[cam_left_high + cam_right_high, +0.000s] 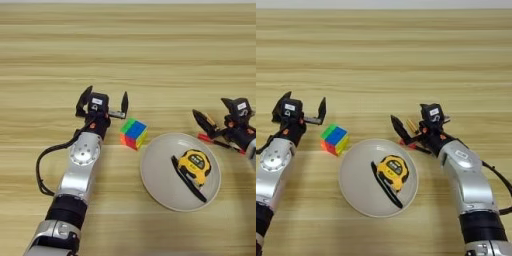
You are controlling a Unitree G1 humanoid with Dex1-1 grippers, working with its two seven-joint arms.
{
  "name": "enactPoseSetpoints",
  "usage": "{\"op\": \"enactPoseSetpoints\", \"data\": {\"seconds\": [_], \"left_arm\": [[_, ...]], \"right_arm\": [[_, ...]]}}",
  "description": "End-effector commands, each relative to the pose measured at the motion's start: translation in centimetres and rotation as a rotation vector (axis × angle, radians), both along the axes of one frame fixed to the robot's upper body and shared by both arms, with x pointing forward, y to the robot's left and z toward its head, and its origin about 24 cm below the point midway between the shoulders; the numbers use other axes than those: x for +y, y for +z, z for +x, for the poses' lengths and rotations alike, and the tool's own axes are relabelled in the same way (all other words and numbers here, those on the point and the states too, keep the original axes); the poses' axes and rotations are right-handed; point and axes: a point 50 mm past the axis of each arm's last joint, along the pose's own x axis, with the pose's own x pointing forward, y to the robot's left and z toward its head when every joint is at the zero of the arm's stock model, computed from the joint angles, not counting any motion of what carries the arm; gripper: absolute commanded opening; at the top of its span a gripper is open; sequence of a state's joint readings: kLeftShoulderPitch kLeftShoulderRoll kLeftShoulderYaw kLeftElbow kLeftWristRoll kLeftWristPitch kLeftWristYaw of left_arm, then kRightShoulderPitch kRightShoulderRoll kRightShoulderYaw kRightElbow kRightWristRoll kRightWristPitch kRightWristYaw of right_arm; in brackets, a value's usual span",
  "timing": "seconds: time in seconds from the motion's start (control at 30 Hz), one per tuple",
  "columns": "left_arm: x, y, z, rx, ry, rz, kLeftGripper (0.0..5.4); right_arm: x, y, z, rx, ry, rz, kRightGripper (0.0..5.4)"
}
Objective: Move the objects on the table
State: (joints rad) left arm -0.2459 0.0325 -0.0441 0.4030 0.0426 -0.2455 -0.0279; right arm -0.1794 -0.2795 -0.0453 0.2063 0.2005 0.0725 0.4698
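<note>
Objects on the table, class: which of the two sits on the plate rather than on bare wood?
The tape measure lies on the plate; the puzzle cube rests on the table.

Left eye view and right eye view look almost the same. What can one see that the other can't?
Only the left eye view shows the left arm's silver forearm, black cable and elbow reaching down to the picture's bottom; there the right arm is cut off at the edge. Only the right eye view shows the right arm's whole silver forearm and its cable. Both show the left end effector open beside the puzzle cube, the right end effector open near the plate, the tape measure lying on that plate, and the table.
</note>
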Motion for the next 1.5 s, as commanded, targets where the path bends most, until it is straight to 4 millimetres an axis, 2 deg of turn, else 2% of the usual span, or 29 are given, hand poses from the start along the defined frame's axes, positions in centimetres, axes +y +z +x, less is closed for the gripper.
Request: {"op": "enactPoseSetpoints", "data": {"seconds": [0.03, 0.2, 0.63, 0.87, 1.2, 1.5], "left_arm": [[0.1, -0.2, -0.2, 0.006, -0.015, 0.019, 5.4], [0.2, -0.2, -0.4, 0.007, -0.017, 0.02, 5.4], [1.2, -0.7, -1.0, 0.029, -0.033, 0.03, 5.4], [1.4, -1.2, -1.8, 0.047, -0.054, 0.044, 5.4], [-0.5, -2.4, -4.6, 0.129, -0.164, -0.001, 5.4], [-2.2, -3.0, -5.2, 0.222, -0.314, 0.01, 5.4]], "right_arm": [[0.2, 0.2, 1.1, -0.042, -0.025, -0.014, 5.37], [-0.2, -0.3, 1.8, -0.053, -0.065, -0.017, 5.37], [-1.5, 0.6, 2.7, -0.297, -0.245, 0.101, 5.37], [-0.6, 1.0, 2.6, -0.36, -0.269, 0.096, 5.37], [0.3, 1.2, 2.7, -0.383, -0.289, 0.098, 5.37], [0.8, 1.1, 2.8, -0.381, -0.287, 0.101, 5.37]]}}
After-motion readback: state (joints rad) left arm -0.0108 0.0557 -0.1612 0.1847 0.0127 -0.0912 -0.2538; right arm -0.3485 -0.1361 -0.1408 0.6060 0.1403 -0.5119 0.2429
